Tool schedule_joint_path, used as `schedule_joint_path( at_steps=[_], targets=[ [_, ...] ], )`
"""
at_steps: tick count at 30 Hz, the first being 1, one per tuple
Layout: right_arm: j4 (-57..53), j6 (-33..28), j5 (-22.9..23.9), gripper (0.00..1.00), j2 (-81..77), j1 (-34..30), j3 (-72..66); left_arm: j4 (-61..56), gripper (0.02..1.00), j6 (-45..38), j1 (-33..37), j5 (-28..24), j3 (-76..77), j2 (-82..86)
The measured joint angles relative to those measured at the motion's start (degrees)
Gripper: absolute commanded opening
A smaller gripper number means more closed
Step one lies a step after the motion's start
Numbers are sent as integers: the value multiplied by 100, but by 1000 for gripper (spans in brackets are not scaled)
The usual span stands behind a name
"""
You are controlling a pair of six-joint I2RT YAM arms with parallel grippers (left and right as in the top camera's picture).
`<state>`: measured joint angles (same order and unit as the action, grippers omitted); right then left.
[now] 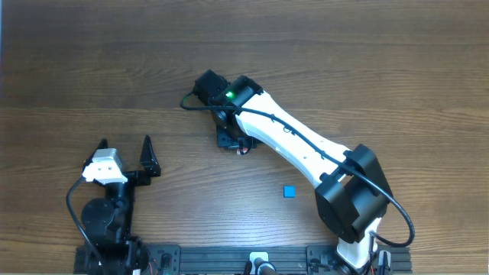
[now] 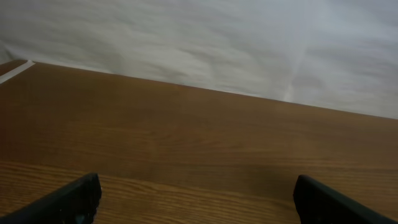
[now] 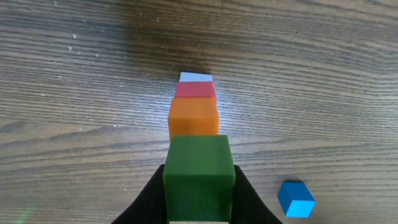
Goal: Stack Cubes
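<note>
Over the stacked cubes (image 3: 193, 117), green cube (image 3: 199, 171) clamped between right jaws, left jaws apart

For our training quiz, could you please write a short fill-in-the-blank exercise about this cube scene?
1. The green cube is gripped by the ___ arm's gripper.
2. The orange cube rests on the ___ cube.
3. The blue cube lies alone on the ___, away from the others.
Missing words: right; red; table.
</note>
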<state>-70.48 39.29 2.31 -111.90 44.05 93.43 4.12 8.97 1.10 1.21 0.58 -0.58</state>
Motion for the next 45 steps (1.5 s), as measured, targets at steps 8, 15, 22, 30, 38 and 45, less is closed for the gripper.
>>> schedule_joint_path(
  at_steps=[8, 15, 22, 30, 38, 45],
  targets=[
    [22, 2, 0, 12, -46, 0, -2, 0, 1000, 0, 0, 0, 0, 0],
    [79, 22, 2, 12, -57, 0, -2, 0, 1000, 0, 0, 0, 0, 0],
    [101, 39, 0, 12, -83, 0, -2, 0, 1000, 0, 0, 0, 0, 0],
    [195, 59, 0, 36, -87, 0, -103, 0, 1000, 0, 0, 0, 0, 0],
    [212, 72, 0, 207, -87, 0, -109, 0, 1000, 0, 0, 0, 0, 0],
    [273, 81, 0, 220, -90, -2, -109, 0, 1000, 0, 0, 0, 0, 0]
  ],
)
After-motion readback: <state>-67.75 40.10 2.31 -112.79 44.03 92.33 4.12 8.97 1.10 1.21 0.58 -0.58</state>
